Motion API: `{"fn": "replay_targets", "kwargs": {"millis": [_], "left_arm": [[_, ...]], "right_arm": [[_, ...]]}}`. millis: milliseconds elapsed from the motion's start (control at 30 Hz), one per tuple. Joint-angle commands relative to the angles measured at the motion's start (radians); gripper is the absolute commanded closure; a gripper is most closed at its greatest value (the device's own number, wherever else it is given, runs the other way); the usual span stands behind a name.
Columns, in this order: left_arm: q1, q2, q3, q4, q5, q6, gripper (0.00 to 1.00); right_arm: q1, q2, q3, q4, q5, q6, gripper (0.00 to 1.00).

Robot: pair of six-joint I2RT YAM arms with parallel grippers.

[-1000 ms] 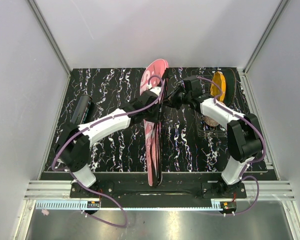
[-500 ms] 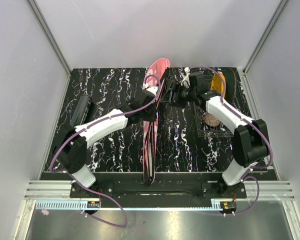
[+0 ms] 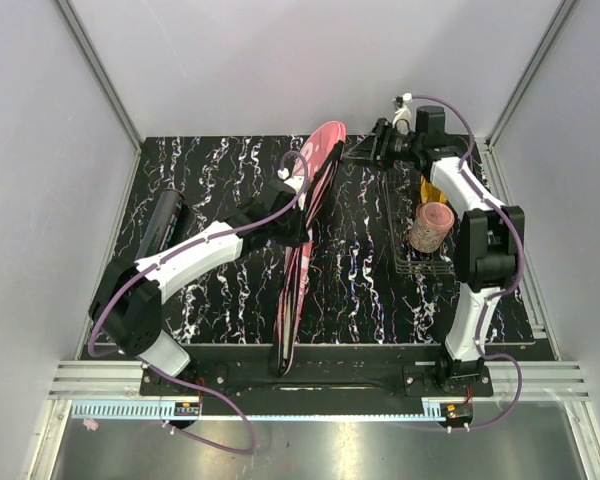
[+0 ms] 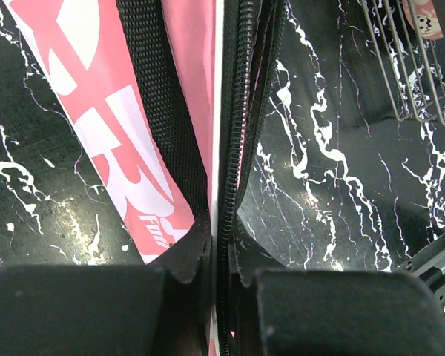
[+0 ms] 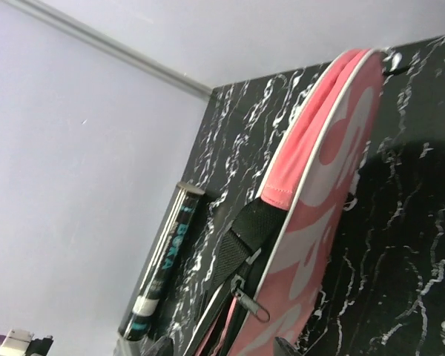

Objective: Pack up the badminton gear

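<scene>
moved: the right gripper (image 3: 373, 150) is moving to the far part of the pink cover (image 3: 322, 145), close to its zip.
left gripper (image 4: 221, 252): is clenching the pink cover's zip edge at mid-length.
right gripper: is hanging with fingers spread, gripping nothing.
pink cover: is standing on edge along the table's (image 3: 220, 170) middle, near to far.
black tube (image 3: 164, 222): is lying along the left edge.
</scene>
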State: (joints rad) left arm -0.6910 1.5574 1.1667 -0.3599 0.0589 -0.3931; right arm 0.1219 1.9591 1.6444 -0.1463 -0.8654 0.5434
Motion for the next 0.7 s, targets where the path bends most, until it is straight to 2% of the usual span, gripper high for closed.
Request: {"fn": "replay_targets", "kwargs": {"millis": [0, 267, 533, 667], "left_arm": [[0.007, -0.057, 0.002, 0.11, 0.068, -0.001, 1.0], [0.025, -0.059, -0.006, 0.128, 0.094, -0.006, 1.0], [0.033, -0.059, -0.009, 0.136, 0.122, -0.016, 1.0], [0.033, -0.056, -0.007, 0.131, 0.122, -0.016, 1.0]], "right_arm": [[0.007, 0.083, 0.101, 0.056, -0.175, 0.023, 0.41], [-0.004, 0.158, 0.15, 0.025, -0.188, -0.007, 0.43], [-0.004, 0.195, 0.178, 0.024, -0.216, -0.019, 0.54], [-0.002, 0.199, 0.186, 0.024, -0.214, -0.02, 0.56]]}}
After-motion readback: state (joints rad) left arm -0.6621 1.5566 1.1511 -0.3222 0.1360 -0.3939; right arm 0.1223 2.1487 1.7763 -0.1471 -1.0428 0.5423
